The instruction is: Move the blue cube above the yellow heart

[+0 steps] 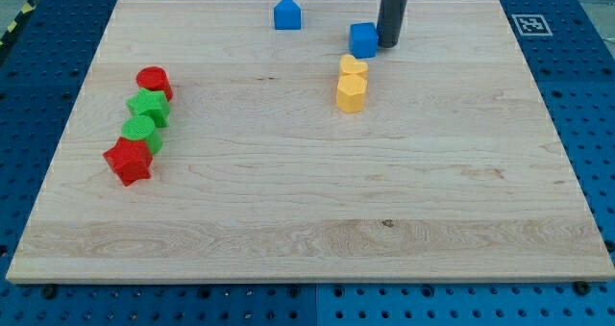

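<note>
The blue cube [363,38] sits near the view's top, just above the yellow heart [353,66]. A yellow hexagon block [351,92] touches the heart from below. My tip [388,43] stands right beside the cube's right side, touching or nearly touching it. The rod rises out of the view's top.
A blue house-shaped block [287,14] lies at the top, left of the cube. At the view's left lies a diagonal row: a red cylinder [154,81], a green star [149,106], a green cylinder [140,132] and a red star [128,161]. The wooden board [307,220] ends on a blue pegboard.
</note>
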Motion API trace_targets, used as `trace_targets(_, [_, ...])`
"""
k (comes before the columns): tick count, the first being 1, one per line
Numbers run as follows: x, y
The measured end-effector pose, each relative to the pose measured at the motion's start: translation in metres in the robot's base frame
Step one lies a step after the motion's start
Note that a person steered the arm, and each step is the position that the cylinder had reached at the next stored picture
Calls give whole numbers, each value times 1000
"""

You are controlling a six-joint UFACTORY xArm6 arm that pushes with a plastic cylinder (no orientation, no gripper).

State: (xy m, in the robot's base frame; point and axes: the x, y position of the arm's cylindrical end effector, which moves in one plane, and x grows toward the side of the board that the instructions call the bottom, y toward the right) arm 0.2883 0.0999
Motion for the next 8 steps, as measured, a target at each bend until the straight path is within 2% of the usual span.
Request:
trace_targets(2, [-34, -12])
trace_targets(3, [-34, -47])
trace_targets(6, [-33, -48])
trace_targets(8, [-17, -48])
